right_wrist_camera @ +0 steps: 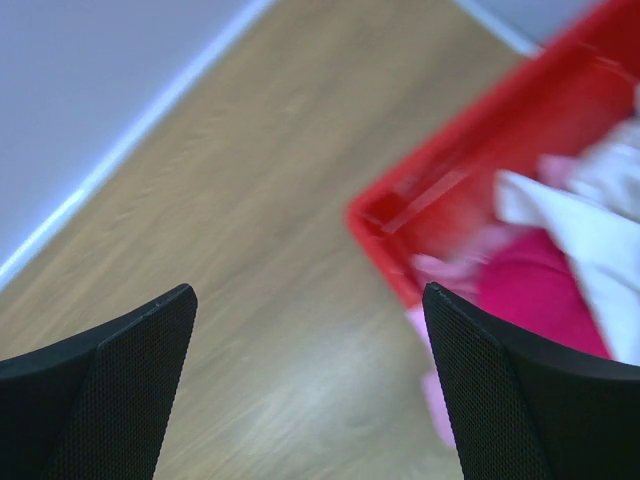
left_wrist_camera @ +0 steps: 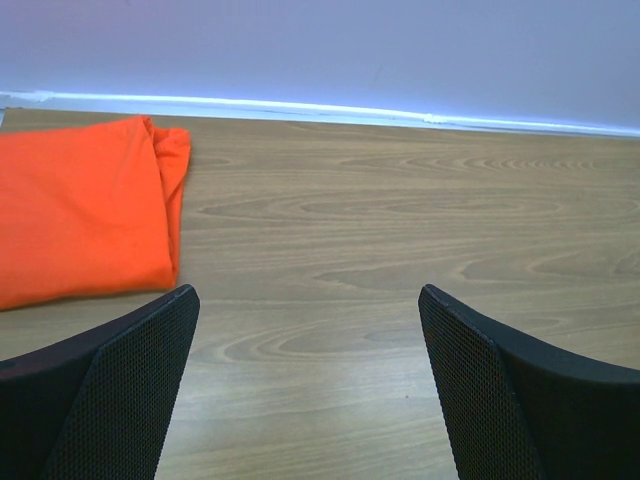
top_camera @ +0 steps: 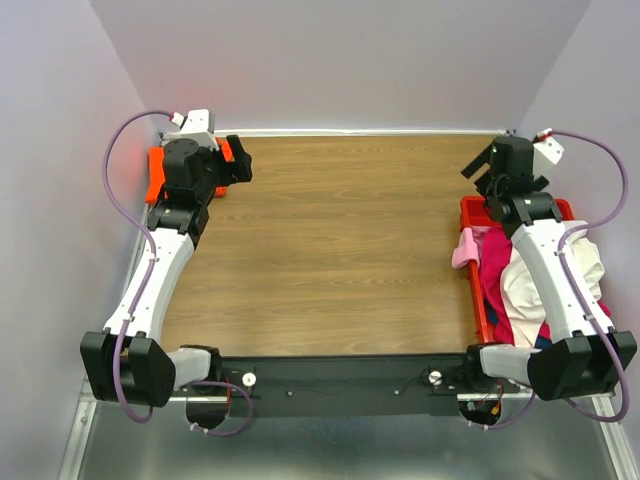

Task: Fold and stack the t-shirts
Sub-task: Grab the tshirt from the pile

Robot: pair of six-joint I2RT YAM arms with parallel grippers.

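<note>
- Orange t-shirt (left_wrist_camera: 80,205): soft cloth, folded into a flat packet and laid at the far left corner of the table (top_camera: 340,240). It is judged light and limp, with no stiffness of its own. A hold is best taken at a folded edge, pinched through all layers, so that the packet is not pulled open.
- Cream-white t-shirt (top_camera: 525,285): the largest piece, heaped unfolded in the red bin (top_camera: 468,212) at the right side of the table and partly hidden under the right arm. It is judged floppy and likely to drag its neighbours along when lifted. A raised fold near the top of the heap is judged the best place for a pinch.
- Magenta t-shirt (top_camera: 495,280): crumpled in the same bin, beside and partly under the cream-white one. It is soft, and is expected to slip if only one thin layer is caught.
- Pale pink t-shirt (top_camera: 464,250): draped over the bin's left wall, with part of it lying outside. That loose part is judged the easiest hold.
- Left gripper (left_wrist_camera: 308,300): jaws spread wide, nothing held, nothing touched. It is poised over bare table near the orange t-shirt.
- Right gripper (right_wrist_camera: 308,295): jaws spread wide and empty. It is poised above the far end of the red bin, clear of the cloth. The wrist view is blurred.
</note>
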